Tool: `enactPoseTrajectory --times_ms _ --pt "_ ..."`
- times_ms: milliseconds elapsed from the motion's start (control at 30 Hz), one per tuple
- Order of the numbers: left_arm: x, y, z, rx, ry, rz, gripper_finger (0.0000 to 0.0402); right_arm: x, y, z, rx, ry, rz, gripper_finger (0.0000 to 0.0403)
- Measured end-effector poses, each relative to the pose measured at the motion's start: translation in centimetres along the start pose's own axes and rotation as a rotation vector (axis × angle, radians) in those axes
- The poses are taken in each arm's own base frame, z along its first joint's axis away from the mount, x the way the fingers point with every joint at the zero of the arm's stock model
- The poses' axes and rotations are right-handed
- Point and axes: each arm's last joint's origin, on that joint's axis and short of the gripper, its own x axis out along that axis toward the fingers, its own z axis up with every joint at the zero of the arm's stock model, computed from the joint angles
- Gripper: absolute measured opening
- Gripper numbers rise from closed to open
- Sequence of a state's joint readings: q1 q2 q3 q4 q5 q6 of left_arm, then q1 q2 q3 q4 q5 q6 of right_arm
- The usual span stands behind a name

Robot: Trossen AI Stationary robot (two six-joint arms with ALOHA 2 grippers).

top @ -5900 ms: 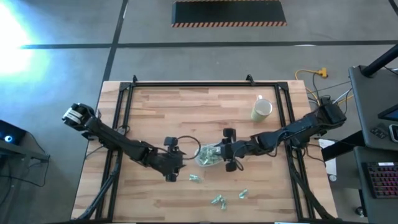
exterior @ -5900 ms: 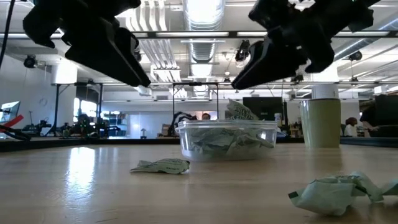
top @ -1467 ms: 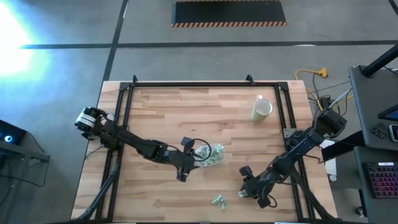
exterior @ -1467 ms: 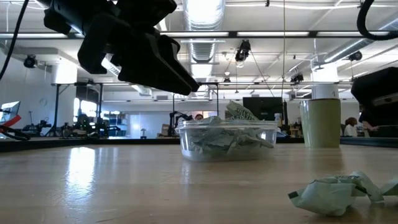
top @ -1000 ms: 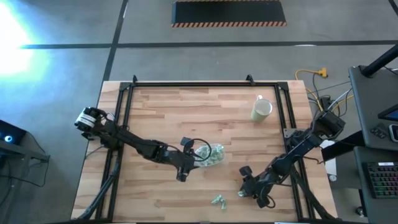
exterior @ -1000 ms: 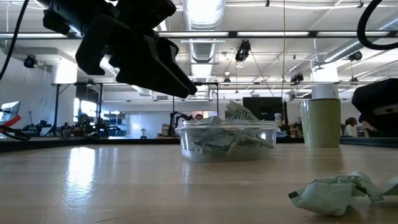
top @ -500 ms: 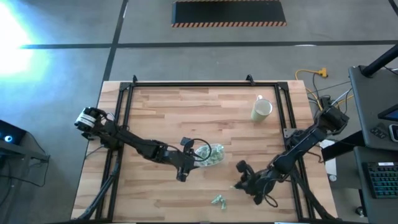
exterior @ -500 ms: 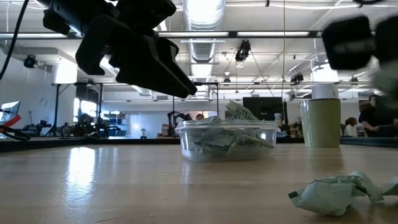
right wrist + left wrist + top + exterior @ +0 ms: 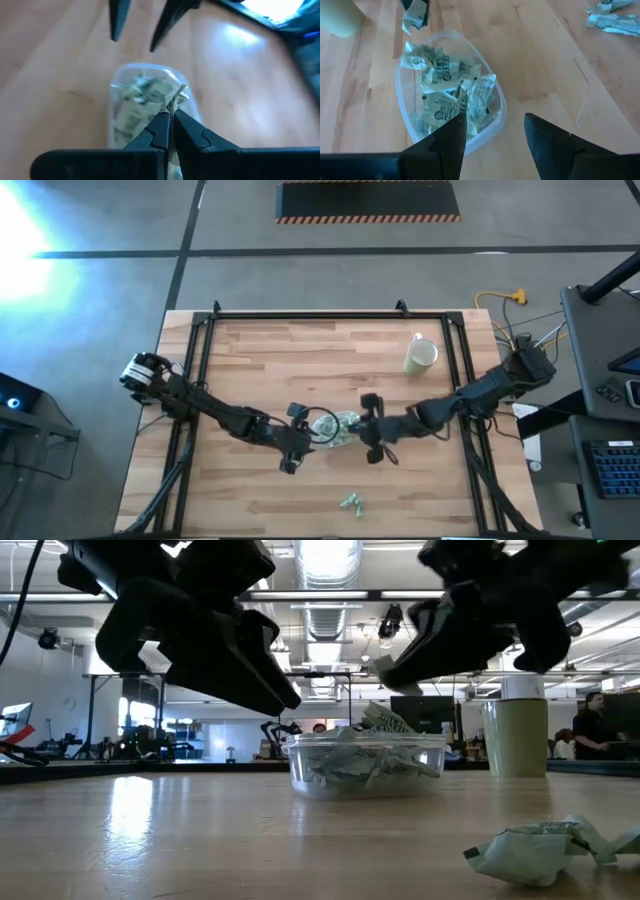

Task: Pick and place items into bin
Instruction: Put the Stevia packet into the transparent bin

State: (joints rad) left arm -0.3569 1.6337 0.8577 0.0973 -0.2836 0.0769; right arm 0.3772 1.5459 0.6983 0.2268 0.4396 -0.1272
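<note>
- Now, starting on my left: the left gripper (image 9: 290, 450) hangs just beside the bin (image 9: 338, 428) on its left side, where it was a second ago, fingers spread wide with nothing between them; its wrist view shows the bin's edge and bare wood beyond the two pads.
- Next, the bin in the middle of the table (image 9: 250, 360) is already well filled with crinkly pale-green wrapped pieces (image 9: 451, 102).
- Then the real change: my right gripper (image 9: 368, 442) has swung up from the front right of the table, where it was a second ago, and now sits at the bin's right edge. Its fingers are pinched shut on a wrapped piece (image 9: 179, 95), held just above the bin's contents in the right wrist view.
- So I judge this piece only needs releasing over the bin.
- Finally, a small clump of pieces (image 9: 351, 502) is left near the front edge, and the mug (image 9: 421, 356) stands well apart at the back right.
</note>
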Motion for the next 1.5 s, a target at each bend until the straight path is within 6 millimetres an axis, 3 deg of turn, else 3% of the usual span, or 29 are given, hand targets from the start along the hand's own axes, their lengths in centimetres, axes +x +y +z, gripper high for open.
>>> enactPoseTrajectory --times_ms 233,667,933,1067,1333,1500 --pt "0.0 0.0 -0.2 -0.013 0.018 -0.001 0.0183 1.3 -2.2 -0.7 0.111 0.025 0.121 0.0013" --pt "0.0 -0.1 -0.2 -0.012 0.017 -0.002 0.0183 3.0 -1.0 -2.5 0.064 0.118 0.141 0.0013" --pt "0.0 -0.1 -0.2 -0.012 0.017 -0.002 0.0183 2.7 -1.3 -2.2 0.058 0.100 0.137 0.0016" --pt "0.0 -0.1 -0.2 -0.012 0.017 -0.002 0.0183 2.7 -1.3 -2.2 0.062 0.103 0.138 0.0045" --pt "0.0 -0.1 -0.2 -0.012 0.018 -0.002 0.0183 2.7 -1.3 -2.1 0.073 0.100 0.135 0.0141" --pt "0.0 -0.1 -0.2 -0.009 0.025 -0.004 0.0183 1.9 -1.7 -1.4 0.062 0.058 0.130 0.0175"
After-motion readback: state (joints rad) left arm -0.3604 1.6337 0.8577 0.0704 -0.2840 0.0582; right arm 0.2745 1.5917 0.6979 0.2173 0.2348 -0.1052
